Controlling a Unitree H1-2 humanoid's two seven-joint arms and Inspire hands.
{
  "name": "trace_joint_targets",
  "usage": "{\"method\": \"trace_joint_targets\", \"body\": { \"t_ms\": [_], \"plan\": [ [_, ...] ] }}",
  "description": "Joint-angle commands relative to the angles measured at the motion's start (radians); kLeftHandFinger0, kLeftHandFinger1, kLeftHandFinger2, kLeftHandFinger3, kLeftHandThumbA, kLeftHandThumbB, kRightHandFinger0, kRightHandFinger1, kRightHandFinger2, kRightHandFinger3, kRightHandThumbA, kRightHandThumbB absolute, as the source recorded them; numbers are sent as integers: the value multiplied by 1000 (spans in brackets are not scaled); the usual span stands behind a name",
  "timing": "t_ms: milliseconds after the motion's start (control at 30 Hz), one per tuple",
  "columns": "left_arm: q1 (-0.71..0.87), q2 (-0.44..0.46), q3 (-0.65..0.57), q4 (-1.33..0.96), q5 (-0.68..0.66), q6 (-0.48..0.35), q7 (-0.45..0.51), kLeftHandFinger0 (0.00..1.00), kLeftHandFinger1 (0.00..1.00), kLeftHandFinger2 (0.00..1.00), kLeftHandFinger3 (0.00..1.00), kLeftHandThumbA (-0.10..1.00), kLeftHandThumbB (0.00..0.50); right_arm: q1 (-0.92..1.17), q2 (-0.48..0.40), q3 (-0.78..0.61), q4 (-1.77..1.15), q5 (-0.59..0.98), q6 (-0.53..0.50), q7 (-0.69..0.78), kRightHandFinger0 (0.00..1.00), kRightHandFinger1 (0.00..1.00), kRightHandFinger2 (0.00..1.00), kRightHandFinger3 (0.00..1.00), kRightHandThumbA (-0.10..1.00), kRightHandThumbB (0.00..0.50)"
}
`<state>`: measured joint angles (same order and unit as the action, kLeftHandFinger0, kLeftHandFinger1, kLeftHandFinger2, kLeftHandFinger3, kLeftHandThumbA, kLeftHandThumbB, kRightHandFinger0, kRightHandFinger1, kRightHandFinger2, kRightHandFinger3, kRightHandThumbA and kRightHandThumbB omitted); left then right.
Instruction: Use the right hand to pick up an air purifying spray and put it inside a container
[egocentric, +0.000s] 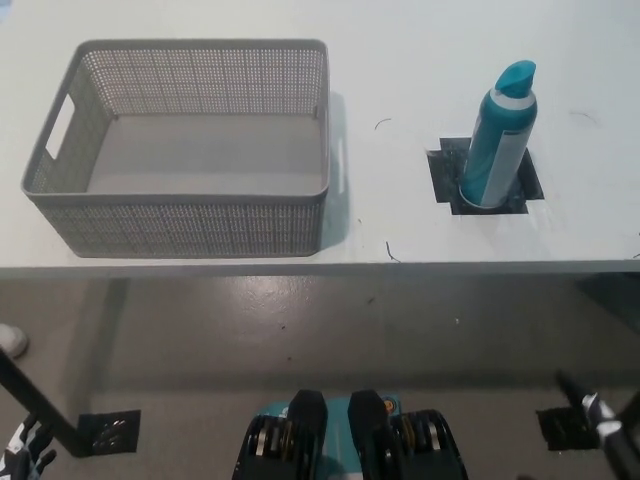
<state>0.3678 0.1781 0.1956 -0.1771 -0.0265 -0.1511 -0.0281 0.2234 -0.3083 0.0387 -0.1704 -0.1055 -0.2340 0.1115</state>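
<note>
The air purifying spray (498, 140), a teal can with a white band and teal cap, stands upright on a black tape square (446, 175) at the table's right. The container, a grey perforated basket (185, 215) with nothing in it, sits at the table's left. Only a sliver of my black right hand (598, 412) shows at the bottom right corner, below the table's front edge and far from the can. A small part of my white left hand (25, 448) rests at the bottom left corner. Neither hand's fingers show clearly.
The white table (400, 60) ends in a front edge across the picture's middle, with grey floor below it. Black tape patches (108, 432) mark the floor at both lower sides. A white shoe tip (10, 340) shows at the left edge.
</note>
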Motion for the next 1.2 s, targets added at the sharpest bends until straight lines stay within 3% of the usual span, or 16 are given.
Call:
{"method": "trace_joint_targets", "body": {
  "t_ms": [0,233,433,533,600,633,667,800,1033,1133,1167],
  "plan": [
    [5,10,-2,-16,-14,-50,-12,1000,1000,1000,1000,1000,363,-52,-19,-56,-120,32,32,-8,1000,1000,1000,1000,1000,500],
    [23,1,-1,-21,-12,-48,-8,1000,1000,1000,1000,1000,365,-218,-22,-134,-184,26,178,-11,1000,1000,1000,1000,1000,500],
    [16,-1,-3,-26,-9,-39,-11,1000,1000,1000,1000,1000,365,-387,-31,-143,-167,15,379,15,1000,1000,1000,1000,1000,500],
    [10,-2,-2,-21,-9,-43,-9,1000,1000,1000,1000,1000,342,-459,-25,-132,-179,50,505,39,1000,1000,1000,1000,1000,500],
    [10,-3,-4,-20,-7,-41,-10,1000,1000,1000,1000,1000,344,-494,-12,-135,-178,81,555,43,1000,1000,1000,1000,1000,496],
    [11,-3,-7,-21,-2,-42,-10,1000,1000,1000,1000,1000,348,-511,3,-143,-172,106,578,37,1000,1000,1000,1000,1000,448],
    [10,-3,-7,-19,-2,-43,-10,1000,1000,1000,1000,1000,355,-537,21,-152,-161,145,609,35,1000,1000,1000,1000,1000,458],
    [17,-3,-11,-12,-1,-55,-13,1000,1000,1000,1000,1000,349,-613,43,-148,-108,139,639,22,1000,1000,1000,1000,1000,437],
    [29,-4,-15,-28,-4,-47,-12,1000,1000,1000,1000,1000,360,-748,68,-156,4,156,641,21,1000,1000,1000,1000,1000,500],
    [30,-5,-17,-26,-4,-53,-10,1000,1000,1000,1000,1000,355,-798,85,-180,58,193,640,18,1000,1000,1000,1000,1000,494],
    [27,-4,-18,-24,-9,-47,-12,1000,1000,1000,1000,1000,366,-831,76,-175,105,178,619,14,1000,1000,1000,1000,1000,466]
  ]
}}
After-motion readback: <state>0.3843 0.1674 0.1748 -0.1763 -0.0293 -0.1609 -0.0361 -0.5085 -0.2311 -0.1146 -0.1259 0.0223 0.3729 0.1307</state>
